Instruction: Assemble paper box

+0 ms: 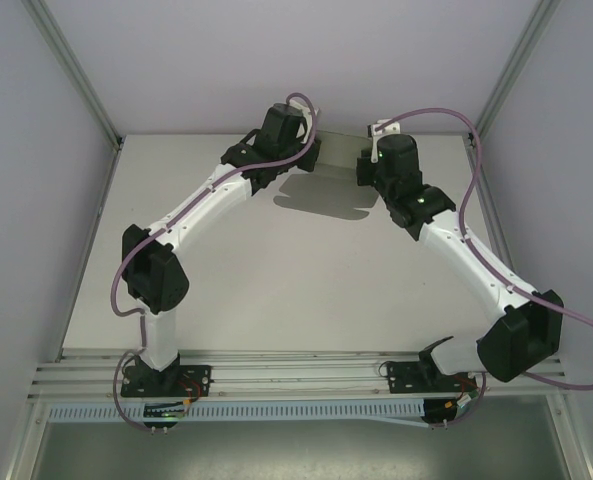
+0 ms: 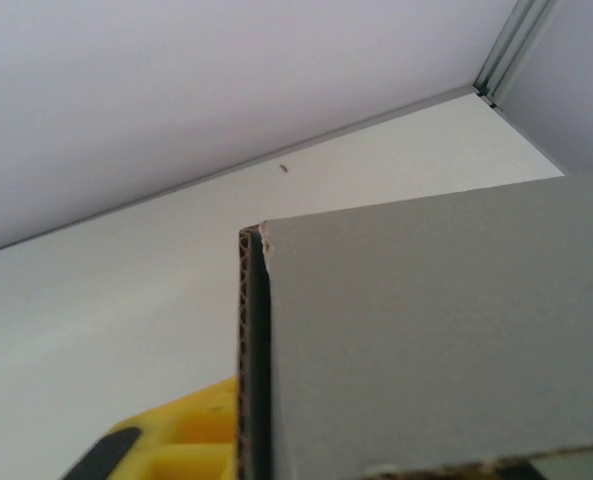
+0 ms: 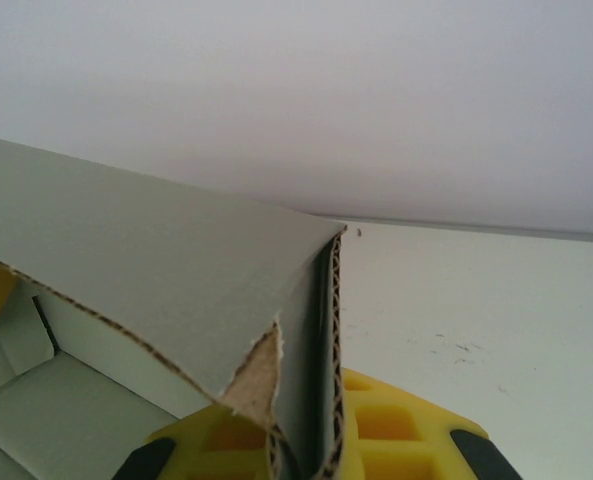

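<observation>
The paper box [image 1: 338, 152] is a grey corrugated card piece held up near the back of the table between both arms, with a wide flap [image 1: 321, 195] reaching toward me. My left gripper [image 1: 311, 152] is shut on its left side. In the left wrist view a yellow finger [image 2: 176, 445] presses against a folded card wall [image 2: 436, 330]. My right gripper [image 1: 368, 162] is shut on the right side. There, yellow fingers [image 3: 406, 430] pinch a doubled wall [image 3: 321, 330], and a torn corner [image 3: 256, 380] hangs beside them. The box's inside [image 3: 56, 410] shows at lower left.
The white table [image 1: 276, 290] is closed in by pale walls, with aluminium posts [image 1: 76, 70] at the back corners. The back wall stands just behind the card. An aluminium rail [image 1: 296, 365] runs along the near edge by the arm bases.
</observation>
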`<act>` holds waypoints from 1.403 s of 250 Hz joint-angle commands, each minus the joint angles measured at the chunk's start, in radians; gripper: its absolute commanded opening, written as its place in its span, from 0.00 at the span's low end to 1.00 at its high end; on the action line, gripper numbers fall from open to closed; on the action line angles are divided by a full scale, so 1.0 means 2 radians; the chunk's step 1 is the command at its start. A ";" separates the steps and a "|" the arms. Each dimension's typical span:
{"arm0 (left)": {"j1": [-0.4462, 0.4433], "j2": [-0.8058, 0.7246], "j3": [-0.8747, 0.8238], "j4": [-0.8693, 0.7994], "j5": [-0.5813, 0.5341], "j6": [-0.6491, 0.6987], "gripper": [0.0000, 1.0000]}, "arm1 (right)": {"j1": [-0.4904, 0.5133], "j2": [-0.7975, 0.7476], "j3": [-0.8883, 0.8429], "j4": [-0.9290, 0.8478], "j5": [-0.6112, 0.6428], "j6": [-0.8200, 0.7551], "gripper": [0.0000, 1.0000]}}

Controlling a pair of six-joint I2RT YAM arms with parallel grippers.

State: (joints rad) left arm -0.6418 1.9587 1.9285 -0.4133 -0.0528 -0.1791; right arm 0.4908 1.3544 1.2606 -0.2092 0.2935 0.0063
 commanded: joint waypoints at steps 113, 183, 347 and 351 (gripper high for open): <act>0.008 0.055 0.032 -0.072 -0.194 0.024 0.00 | 0.006 -0.044 0.002 0.045 -0.040 0.005 0.00; 0.008 0.078 0.050 -0.121 -0.387 0.047 0.00 | 0.011 -0.027 0.014 0.028 0.007 -0.008 0.00; 0.017 -0.006 -0.038 -0.036 -0.081 0.007 0.32 | 0.011 -0.046 -0.002 0.047 -0.024 0.010 0.00; 0.018 -0.005 -0.038 -0.035 -0.077 0.004 0.32 | 0.011 -0.046 -0.002 0.048 -0.025 0.011 0.00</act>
State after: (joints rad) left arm -0.6567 1.9453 1.8828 -0.4332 -0.2207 -0.1593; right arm 0.5121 1.3560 1.2476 -0.2142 0.2752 0.0025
